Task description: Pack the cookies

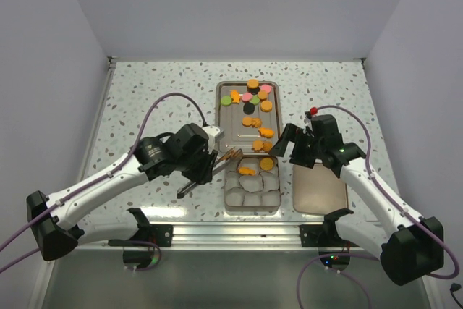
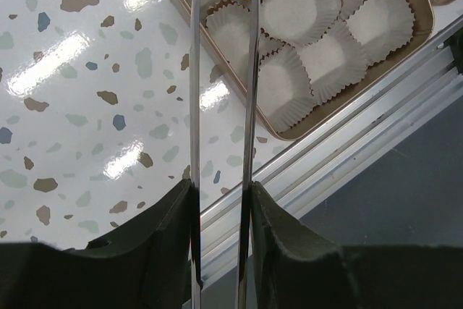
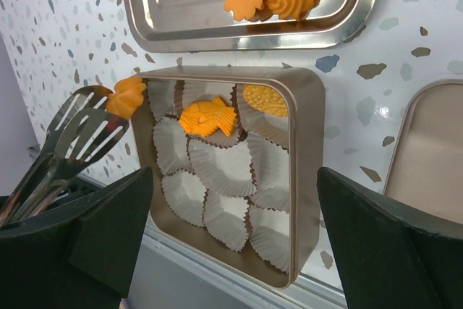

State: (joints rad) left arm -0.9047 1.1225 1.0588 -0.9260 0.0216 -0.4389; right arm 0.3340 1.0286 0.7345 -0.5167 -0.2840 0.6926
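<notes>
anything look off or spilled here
Nothing is spilled or damaged. One oddity: the orange cookie pinched in the tongs sits at the corner rim of the tin, not over a cup. The paper cups are crowded and lean on one another.

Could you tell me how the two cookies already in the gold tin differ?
The fish-shaped cookie is bright orange with a tail; the round cookie is yellower, with a textured top. The round cookie sits in a corner of the tin, the fish-shaped cookie beside it. Both rest in paper cups.
</notes>
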